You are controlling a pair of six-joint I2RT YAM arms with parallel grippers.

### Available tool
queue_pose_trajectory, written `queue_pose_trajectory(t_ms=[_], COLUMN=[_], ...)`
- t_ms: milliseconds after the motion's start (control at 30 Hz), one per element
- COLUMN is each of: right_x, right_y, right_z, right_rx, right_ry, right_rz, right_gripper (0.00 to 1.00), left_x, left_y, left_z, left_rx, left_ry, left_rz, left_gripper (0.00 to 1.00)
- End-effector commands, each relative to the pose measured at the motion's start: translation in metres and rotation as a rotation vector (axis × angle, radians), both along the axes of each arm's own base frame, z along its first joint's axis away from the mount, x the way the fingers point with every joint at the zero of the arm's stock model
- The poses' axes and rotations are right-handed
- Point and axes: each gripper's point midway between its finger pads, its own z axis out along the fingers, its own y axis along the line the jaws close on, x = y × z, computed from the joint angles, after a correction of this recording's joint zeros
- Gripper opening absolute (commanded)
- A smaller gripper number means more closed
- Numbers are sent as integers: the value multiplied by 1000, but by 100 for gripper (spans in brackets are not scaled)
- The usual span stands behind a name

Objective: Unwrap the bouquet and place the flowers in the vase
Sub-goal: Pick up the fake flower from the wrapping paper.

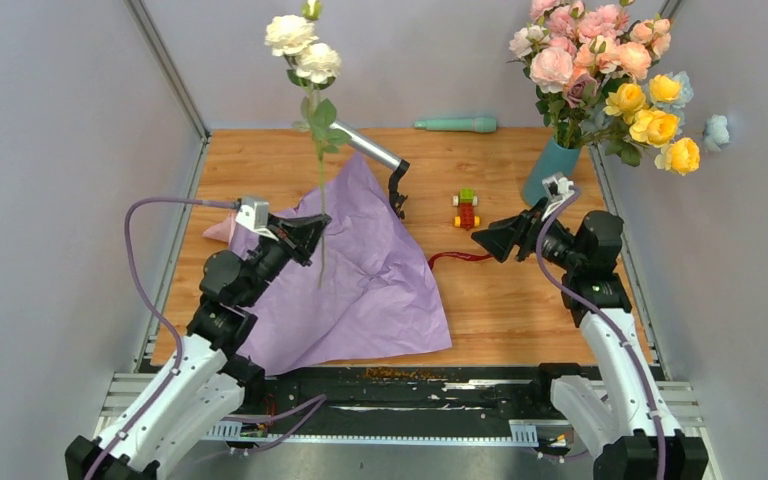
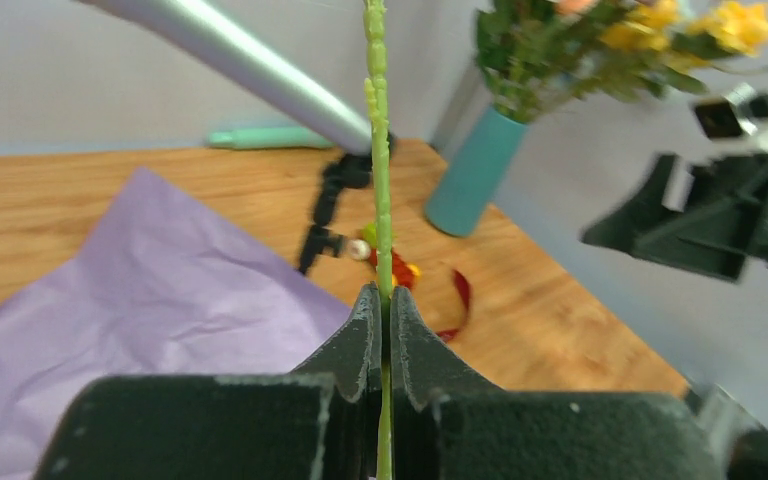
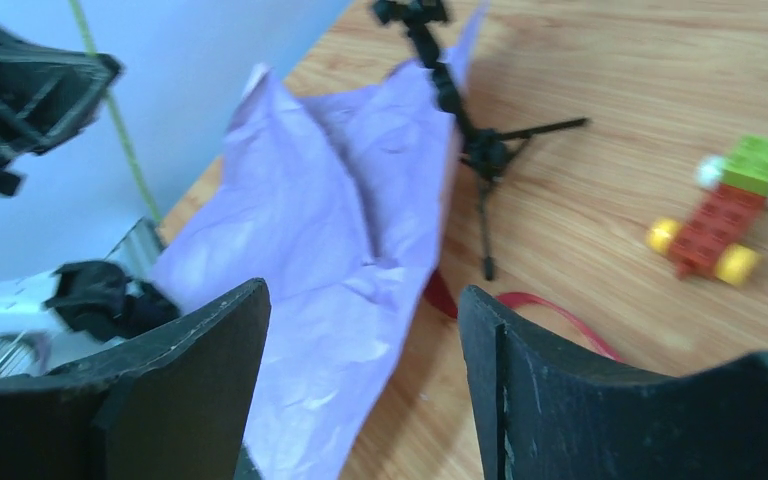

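The left jaws are pressed shut on the thin green stem point(image 2: 380, 170) of a cream rose point(image 1: 291, 35), gripping it low down so that it stands upright, its blooms high above the tabletop point(image 1: 505, 305). The left arm point(image 1: 222, 292) climbs from its base at the near left, bends at the elbow and reaches forward and right over the crumpled purple paper point(image 1: 360, 270), which lies spread open on the wood. The right jaws stand wide apart with nothing between them. The right arm point(image 1: 600, 275) rises from the near right, folds at the elbow and points its jaws left, above the dark red ribbon point(image 1: 457, 258), which lies at the paper's right edge. The vase point(image 1: 550, 170) stands at the far right, just behind the right wrist, holding the pink and yellow flowers point(image 1: 600, 60). A toy car point(image 1: 466, 208) sits between the paper and the vase.
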Motion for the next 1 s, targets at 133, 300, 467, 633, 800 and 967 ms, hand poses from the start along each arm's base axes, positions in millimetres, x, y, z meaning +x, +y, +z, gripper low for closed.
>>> queue_pose_trajectory(t_ms=[133, 300, 467, 633, 800, 967], right_x=[-36, -49, -49, -43, -46, -40], right_y=[61, 88, 101, 111, 118, 117], right_z=[92, 136, 150, 142, 147, 151], right_rx=[142, 213, 251, 246, 266, 289], right_ry=[-165, -245, -270, -234, -240, -235], right_rz=[267, 337, 332, 344, 364, 326], right_gripper=[73, 74, 75, 74, 73, 70], left_x=[-51, -74, -93, -105, -108, -106], left_y=[-75, -111, -138, -150, -153, -154], left_z=[38, 39, 29, 20, 12, 2], left_rx=[-44, -52, -79, -112, -125, -109], left_ry=[-117, -127, -104, -76, -56, -39], left_rz=[-281, -404, -492, -539, -544, -537], left_gripper=[0, 0, 0, 0, 0, 0])
